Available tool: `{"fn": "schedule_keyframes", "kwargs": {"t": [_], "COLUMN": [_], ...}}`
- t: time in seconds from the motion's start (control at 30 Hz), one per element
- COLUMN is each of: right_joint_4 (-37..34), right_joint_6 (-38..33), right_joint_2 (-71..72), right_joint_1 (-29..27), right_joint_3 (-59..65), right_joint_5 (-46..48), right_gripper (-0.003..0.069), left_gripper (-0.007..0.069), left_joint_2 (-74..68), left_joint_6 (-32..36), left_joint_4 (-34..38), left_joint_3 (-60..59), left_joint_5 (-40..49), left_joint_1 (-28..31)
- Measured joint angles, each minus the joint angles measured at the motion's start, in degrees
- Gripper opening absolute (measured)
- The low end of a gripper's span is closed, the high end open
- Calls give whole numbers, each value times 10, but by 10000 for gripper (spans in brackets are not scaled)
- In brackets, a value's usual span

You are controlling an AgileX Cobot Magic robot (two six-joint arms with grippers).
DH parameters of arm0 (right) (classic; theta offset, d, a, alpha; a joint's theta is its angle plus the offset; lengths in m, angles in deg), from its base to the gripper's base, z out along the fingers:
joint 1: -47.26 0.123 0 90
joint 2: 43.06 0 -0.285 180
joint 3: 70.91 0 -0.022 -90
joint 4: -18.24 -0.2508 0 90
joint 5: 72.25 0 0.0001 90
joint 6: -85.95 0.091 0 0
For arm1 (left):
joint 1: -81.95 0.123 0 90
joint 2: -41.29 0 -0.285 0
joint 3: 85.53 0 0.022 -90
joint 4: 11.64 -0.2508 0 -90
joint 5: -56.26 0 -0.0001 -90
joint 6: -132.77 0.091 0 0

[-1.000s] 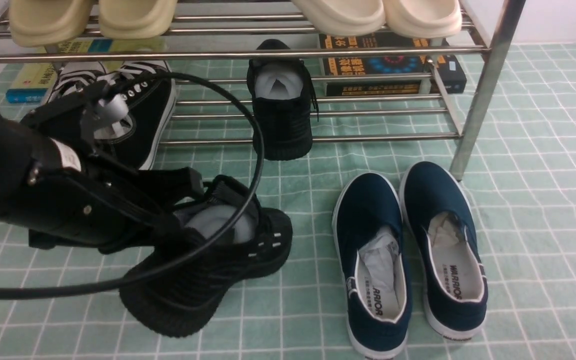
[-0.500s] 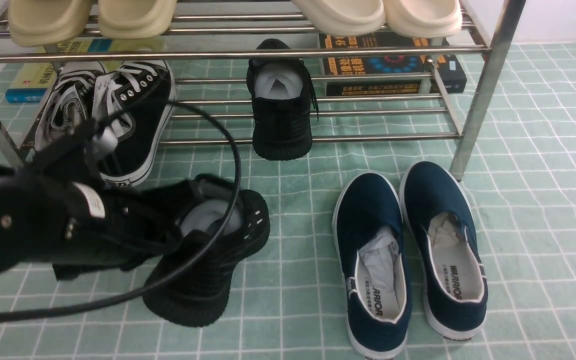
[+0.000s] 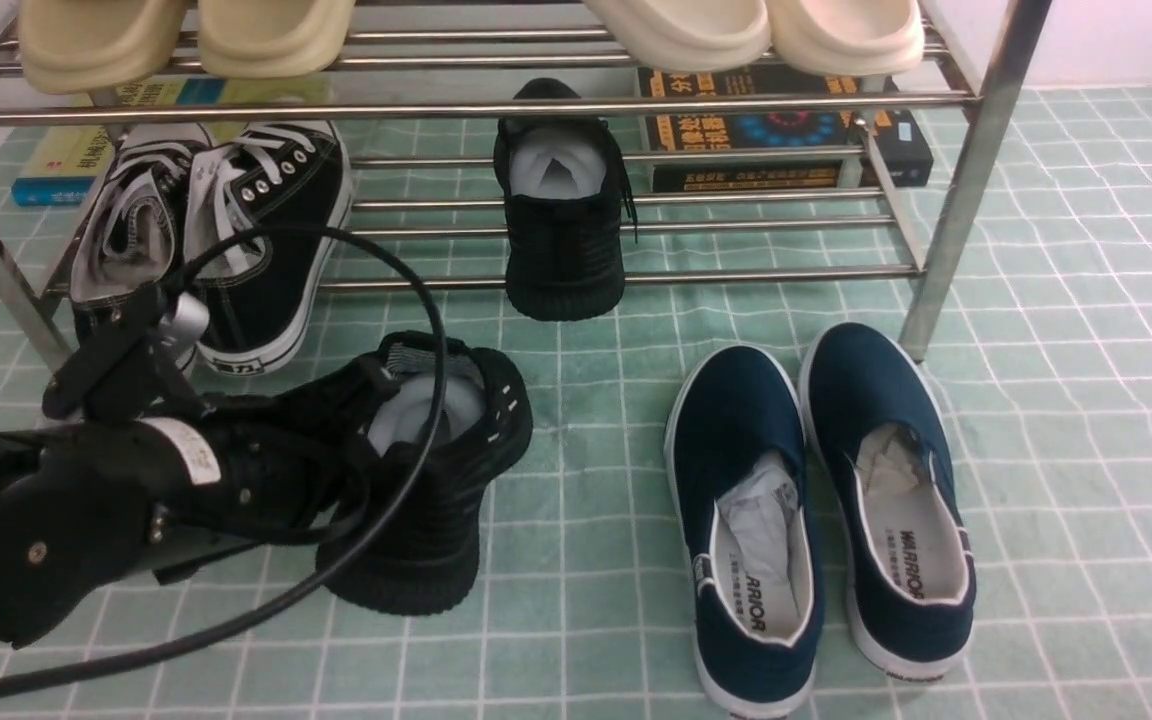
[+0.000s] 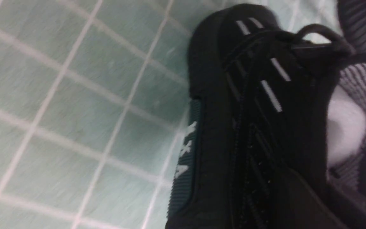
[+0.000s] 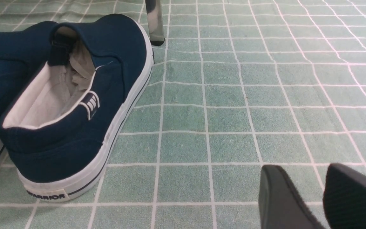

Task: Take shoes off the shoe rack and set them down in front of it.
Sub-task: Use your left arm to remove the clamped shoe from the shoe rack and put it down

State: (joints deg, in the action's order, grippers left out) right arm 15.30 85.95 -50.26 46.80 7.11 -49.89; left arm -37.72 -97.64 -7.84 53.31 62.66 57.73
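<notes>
My left gripper [image 3: 361, 430] is shut on the collar of an all-black knit sneaker [image 3: 436, 500] in front of the shoe rack [image 3: 976, 170]. The sneaker is upright with its heel toward me, at or just above the green mat. The left wrist view shows its side and laces [image 4: 249, 127], blurred. Its mate [image 3: 564, 230] sits on the lower tier, middle. Two black canvas sneakers with white laces [image 3: 266, 240] sit on the lower tier, left. In the right wrist view my right gripper [image 5: 310, 190] is open and empty, low over the mat.
Two navy slip-ons [image 3: 816, 500] lie on the mat right of the held sneaker, one close to my right gripper [image 5: 75, 105]. Beige slides [image 3: 756, 30] fill the top tier. Books [image 3: 786, 130] lie under the rack. A rack post [image 5: 154, 22] stands behind the slip-ons.
My left arm has dropped with the black knit sneaker, turning it from tilted to upright, heel toward me. The right gripper has not moved.
</notes>
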Motion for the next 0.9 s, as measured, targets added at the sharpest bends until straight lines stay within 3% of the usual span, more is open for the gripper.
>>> {"fn": "schedule_keyframes", "kwargs": {"t": [0.2, 0.53, 0.67, 0.9], "right_joint_4": [0, 0, 0, 0], "right_joint_6": [0, 0, 0, 0], "right_joint_2": [0, 0, 0, 0], "right_joint_1": [0, 0, 0, 0], "right_joint_3": [0, 0, 0, 0], "right_joint_5": [0, 0, 0, 0], "right_gripper": [237, 237, 237, 237], "left_gripper": [32, 54, 116, 297], "left_joint_2": [4, -67, -86, -81], "left_joint_6": [-2, -16, -12, 60], "left_joint_4": [0, 1, -1, -4], "left_joint_3": [0, 0, 0, 4], "left_joint_5": [-25, 8, 55, 129], "left_joint_1": [0, -1, -1, -1]}}
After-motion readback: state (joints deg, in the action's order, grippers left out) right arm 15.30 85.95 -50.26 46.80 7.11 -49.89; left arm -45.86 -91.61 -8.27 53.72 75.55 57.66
